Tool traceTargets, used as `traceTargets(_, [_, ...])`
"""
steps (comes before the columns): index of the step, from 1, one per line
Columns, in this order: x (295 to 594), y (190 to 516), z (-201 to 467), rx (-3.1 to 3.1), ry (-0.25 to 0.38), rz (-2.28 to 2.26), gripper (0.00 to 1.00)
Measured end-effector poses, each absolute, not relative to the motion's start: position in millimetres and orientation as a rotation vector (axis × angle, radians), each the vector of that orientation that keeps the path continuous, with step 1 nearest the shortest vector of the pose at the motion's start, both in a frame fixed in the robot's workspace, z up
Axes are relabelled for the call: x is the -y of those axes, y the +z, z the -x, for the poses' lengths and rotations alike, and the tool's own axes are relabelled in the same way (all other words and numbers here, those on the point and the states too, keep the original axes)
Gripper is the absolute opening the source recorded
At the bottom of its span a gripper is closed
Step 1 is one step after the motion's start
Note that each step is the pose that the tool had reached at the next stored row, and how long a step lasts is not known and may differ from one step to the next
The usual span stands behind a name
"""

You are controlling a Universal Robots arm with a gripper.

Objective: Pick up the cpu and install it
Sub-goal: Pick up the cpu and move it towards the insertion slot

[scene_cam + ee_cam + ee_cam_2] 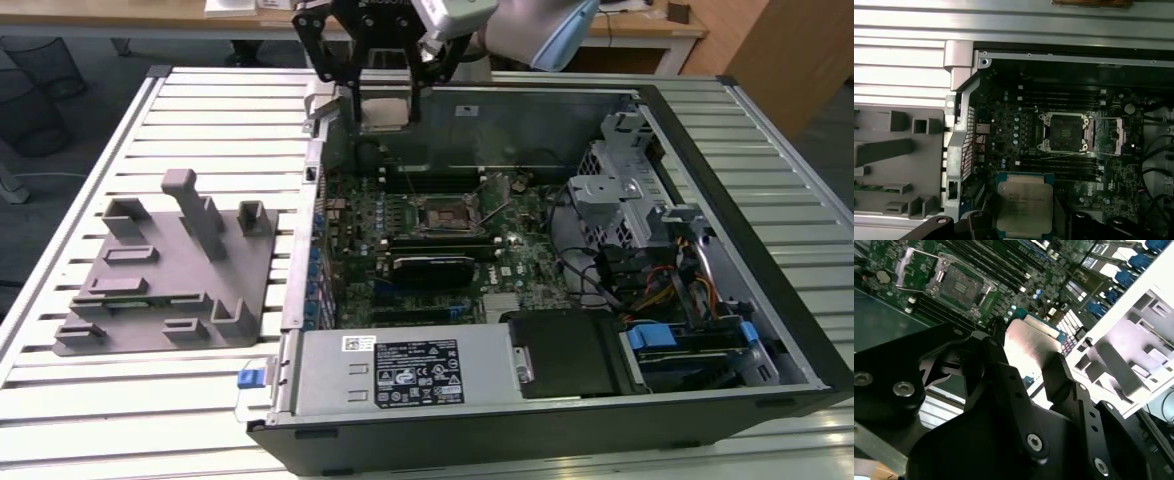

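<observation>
**Chip in the air, a long way to drop**

The hand (pixel 387 105) grips the cpu (pixel 384 112) with one black finger on each side. It holds only the thin edges, so a bump could make the chip slip and fall.

The chip hangs at the top of the exterior view, over the far wall of the computer case (pixel 767 280).

Lower down, in the middle of that frame, is the socket (pixel 443 213). Its metal lid (pixel 1114 135) looks flipped open. If the chip came down tilted or turned the wrong way, it could hurt the small parts inside. It could also knock the lid.

Farther off, on the exterior view's left, a grey tray (pixel 174 270) sits on the bench (pixel 200 110).
</observation>
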State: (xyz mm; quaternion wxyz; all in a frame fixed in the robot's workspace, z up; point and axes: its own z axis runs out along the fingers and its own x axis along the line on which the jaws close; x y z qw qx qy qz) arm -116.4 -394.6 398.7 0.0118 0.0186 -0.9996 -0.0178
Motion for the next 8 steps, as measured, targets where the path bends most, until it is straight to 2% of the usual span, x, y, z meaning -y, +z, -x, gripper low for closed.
traceTargets(8, [392, 399, 94, 3.117, -0.056, -0.058, 0.54])
